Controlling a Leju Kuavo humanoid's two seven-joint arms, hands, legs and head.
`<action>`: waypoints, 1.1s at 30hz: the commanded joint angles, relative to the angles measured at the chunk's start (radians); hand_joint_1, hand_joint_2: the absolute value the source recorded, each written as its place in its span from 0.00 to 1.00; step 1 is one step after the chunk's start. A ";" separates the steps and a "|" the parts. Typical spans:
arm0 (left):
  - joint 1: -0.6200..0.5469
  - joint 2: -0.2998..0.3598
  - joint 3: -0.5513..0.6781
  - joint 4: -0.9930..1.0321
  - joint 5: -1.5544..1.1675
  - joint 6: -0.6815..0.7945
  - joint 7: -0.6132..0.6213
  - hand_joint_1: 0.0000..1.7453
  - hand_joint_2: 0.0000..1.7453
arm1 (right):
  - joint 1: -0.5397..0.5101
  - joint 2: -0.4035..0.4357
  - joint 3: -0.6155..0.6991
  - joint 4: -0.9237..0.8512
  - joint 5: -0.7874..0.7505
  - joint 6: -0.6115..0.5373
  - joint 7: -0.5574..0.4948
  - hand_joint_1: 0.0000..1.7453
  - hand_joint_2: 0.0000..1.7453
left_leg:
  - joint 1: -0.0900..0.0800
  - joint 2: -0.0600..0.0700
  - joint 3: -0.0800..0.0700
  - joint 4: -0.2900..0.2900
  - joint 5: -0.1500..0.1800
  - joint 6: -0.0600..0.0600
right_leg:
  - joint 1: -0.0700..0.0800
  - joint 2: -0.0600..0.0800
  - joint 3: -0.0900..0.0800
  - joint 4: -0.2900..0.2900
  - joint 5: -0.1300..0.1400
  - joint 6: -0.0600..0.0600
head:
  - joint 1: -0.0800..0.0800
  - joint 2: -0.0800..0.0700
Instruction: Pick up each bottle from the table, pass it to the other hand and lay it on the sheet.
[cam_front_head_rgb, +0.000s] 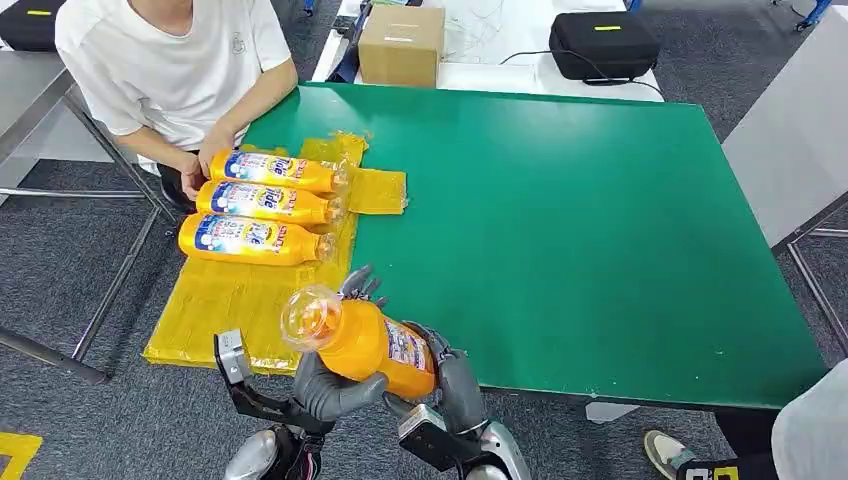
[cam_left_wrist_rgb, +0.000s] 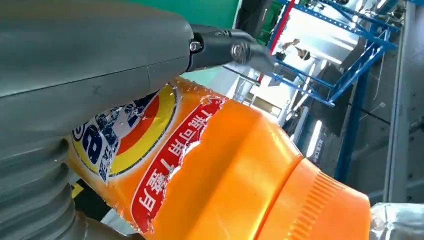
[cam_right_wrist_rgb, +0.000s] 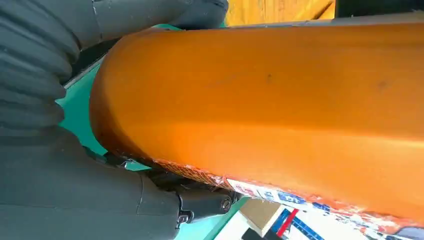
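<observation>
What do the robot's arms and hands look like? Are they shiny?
A bit. The arms are silver metal with black blocks near the wrists. The left hand and right hand are matte grey, each with a ribbed cover, a thick grey thumb and darker fingers with small screws.

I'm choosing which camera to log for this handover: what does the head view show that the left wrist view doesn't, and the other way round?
Head view alone: the yellow sheet with three orange bottles lying on it, a seated person beside them, and the right hand at the held bottle's base end. Left wrist view alone: the label's print up close and blue racking behind. Both: the held bottle, orange with a clear cap, gripped by the left hand.
</observation>
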 joint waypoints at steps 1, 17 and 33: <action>-0.039 0.001 -0.072 0.072 -0.025 -0.038 0.032 1.00 1.00 | -0.054 0.005 0.054 0.068 0.017 0.035 0.008 1.00 1.00 | 0.001 0.000 0.008 0.000 -0.003 -0.002 | 0.001 0.000 0.008 -0.001 -0.003 -0.002 | 0.000 0.000; -0.020 -0.002 -0.031 0.009 -0.174 0.079 -0.011 1.00 1.00 | -0.040 0.009 0.017 0.027 -0.001 0.057 0.082 0.00 0.00 | 0.001 0.001 0.005 0.001 -0.003 -0.001 | 0.001 0.001 0.005 0.000 -0.002 -0.002 | 0.000 0.000; -0.027 0.054 0.176 -0.108 -0.328 0.253 -0.027 1.00 1.00 | 0.025 0.033 -0.206 -0.057 -0.098 -0.246 -0.107 0.00 0.00 | 0.001 -0.001 0.005 -0.001 -0.002 -0.002 | 0.001 -0.001 0.005 -0.001 -0.002 -0.002 | 0.000 0.000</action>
